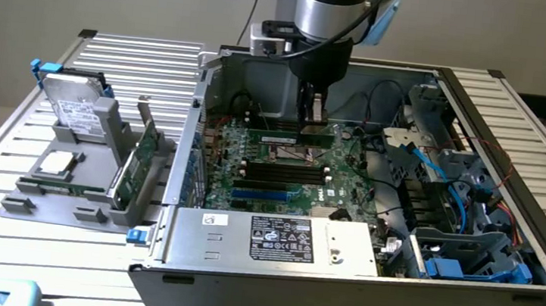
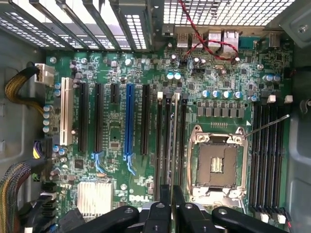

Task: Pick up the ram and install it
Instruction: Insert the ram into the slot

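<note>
1. Open computer case (image 1: 339,301) lies on the slatted worktop (image 1: 59,252).
2. Grey stand (image 1: 54,202) at the exterior view's left holds a hard drive (image 1: 77,106) and expansion card (image 1: 138,162).
3. Labelled power supply (image 1: 275,238) inside the case.

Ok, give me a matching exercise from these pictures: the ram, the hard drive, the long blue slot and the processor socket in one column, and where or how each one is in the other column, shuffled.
Things:
1. the ram
2. the hard drive
3. the long blue slot
4. the processor socket

Places or states:
A. set in the grey stand outside the computer case
B. empty, inside a metal frame
C. gripped by the tool inside the computer case
D. between black slots on the motherboard

Pairs: 1-C, 2-A, 3-D, 4-B.
</note>
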{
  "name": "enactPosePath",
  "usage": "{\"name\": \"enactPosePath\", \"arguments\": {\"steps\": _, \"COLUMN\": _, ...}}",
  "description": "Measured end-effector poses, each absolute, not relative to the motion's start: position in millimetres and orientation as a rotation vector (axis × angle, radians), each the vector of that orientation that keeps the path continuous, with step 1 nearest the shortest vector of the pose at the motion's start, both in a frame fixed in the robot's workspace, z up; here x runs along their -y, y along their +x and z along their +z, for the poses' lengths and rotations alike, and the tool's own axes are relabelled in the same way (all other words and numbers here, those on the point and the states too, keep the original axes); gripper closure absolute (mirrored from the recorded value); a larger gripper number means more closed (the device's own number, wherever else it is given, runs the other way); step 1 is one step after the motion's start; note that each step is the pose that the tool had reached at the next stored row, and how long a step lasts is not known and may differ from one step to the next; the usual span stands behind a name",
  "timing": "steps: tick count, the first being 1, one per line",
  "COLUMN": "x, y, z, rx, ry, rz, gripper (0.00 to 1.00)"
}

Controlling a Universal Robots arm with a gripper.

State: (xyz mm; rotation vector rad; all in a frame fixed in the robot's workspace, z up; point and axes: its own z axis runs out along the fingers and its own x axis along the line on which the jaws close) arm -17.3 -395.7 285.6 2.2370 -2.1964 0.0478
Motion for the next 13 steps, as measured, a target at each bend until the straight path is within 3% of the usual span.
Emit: {"name": "enactPosePath", "arguments": {"steps": 13, "x": 391.0, "y": -16.6, "z": 275.1, "rx": 2.196, "ry": 2.237, "rz": 0.048, "gripper": 0.86}}
